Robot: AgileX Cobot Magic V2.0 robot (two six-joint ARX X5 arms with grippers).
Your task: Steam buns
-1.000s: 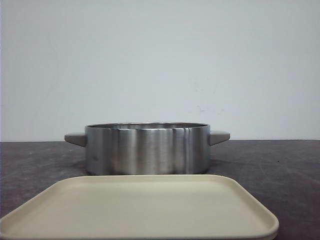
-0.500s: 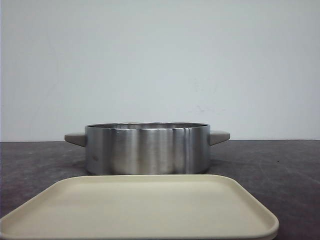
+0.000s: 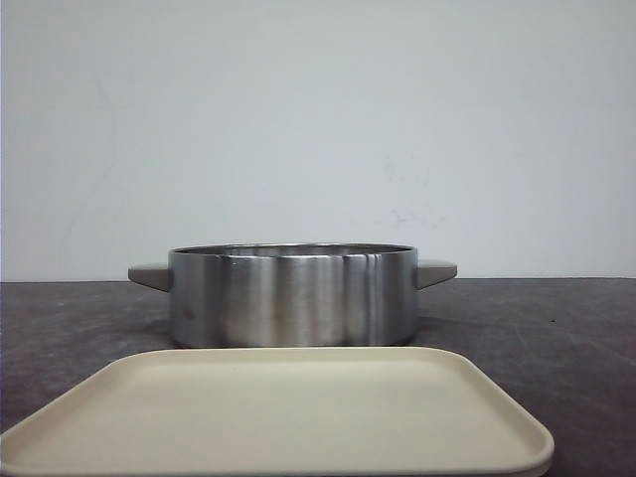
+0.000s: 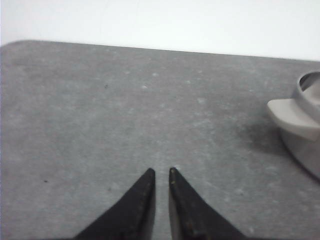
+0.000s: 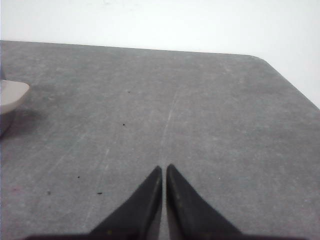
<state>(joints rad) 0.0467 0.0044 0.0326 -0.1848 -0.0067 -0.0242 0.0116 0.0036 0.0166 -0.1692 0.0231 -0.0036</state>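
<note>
Both pincers closed; steel pot (image 3: 292, 295) behind tray (image 3: 278, 412)

Silver pot (image 3: 291, 295), beige tray (image 3: 273, 412), dark grey speckled table (image 4: 100, 110)

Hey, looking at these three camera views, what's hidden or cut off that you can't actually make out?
- Inside of the pot: front view, hidden by its own wall.
- Buns: in no view.
- Tray: front view, near edge cut off by the frame.
- Left gripper and right gripper: wrist views, only the fingertips show.
</note>
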